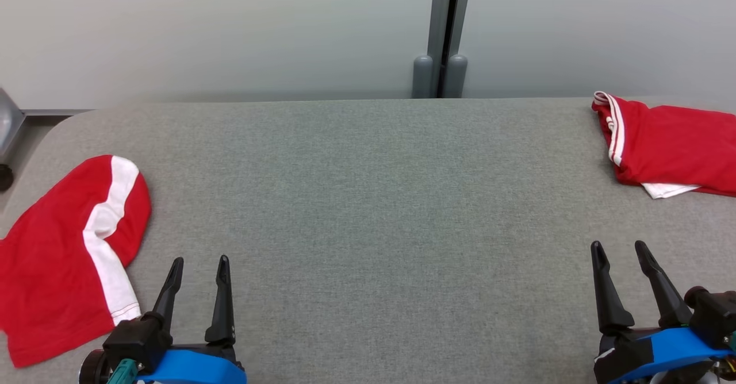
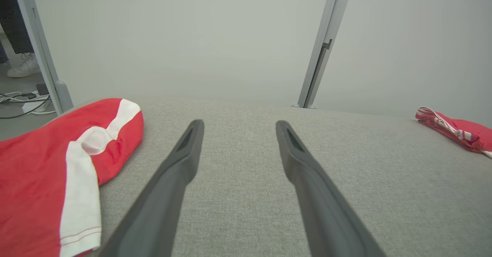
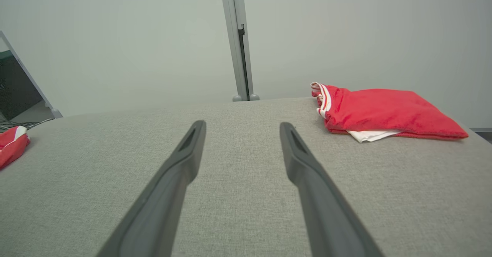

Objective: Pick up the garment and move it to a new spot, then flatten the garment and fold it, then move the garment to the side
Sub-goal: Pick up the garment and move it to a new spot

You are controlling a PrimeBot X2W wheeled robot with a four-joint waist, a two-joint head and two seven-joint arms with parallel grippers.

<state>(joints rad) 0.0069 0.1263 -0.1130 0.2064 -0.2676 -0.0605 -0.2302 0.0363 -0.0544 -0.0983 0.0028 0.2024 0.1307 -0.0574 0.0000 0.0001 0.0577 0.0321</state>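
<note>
— Left gripper (image 1: pixel 200 259) first: we see its two fingers spread wide with nothing between them, over the table (image 1: pixel 368 200) at our near left.

— Agreed. Our right gripper (image 1: pixel 618 245) looks the same at the near right: fingers apart, empty, pointing away from us.

— We find the garment (image 1: pixel 52 257) at the table's left end, just beside the left gripper and apart from it. It is red and lies loose and mostly flat, and part of it runs past the head view's left edge.

— Which way do we say it points?

— Its long axis runs from the near left toward the far side, leaning slightly right, and the rounded end is the far one. A white stripe (image 1: pixel 106 229) follows that axis along the side nearest the gripper and ends in a stitched hem at the near end.

— Further out we have a folded garment (image 1: pixel 673 142), also red with white trim, at the far right corner, well apart from both grippers.

— Behind the table we see a pale wall with a grey post (image 1: pixel 443 27). Our left wrist view catches a person's white shoe (image 2: pixel 23 66) and some cables (image 2: pixel 19 99) on the floor beyond the left end.
</note>
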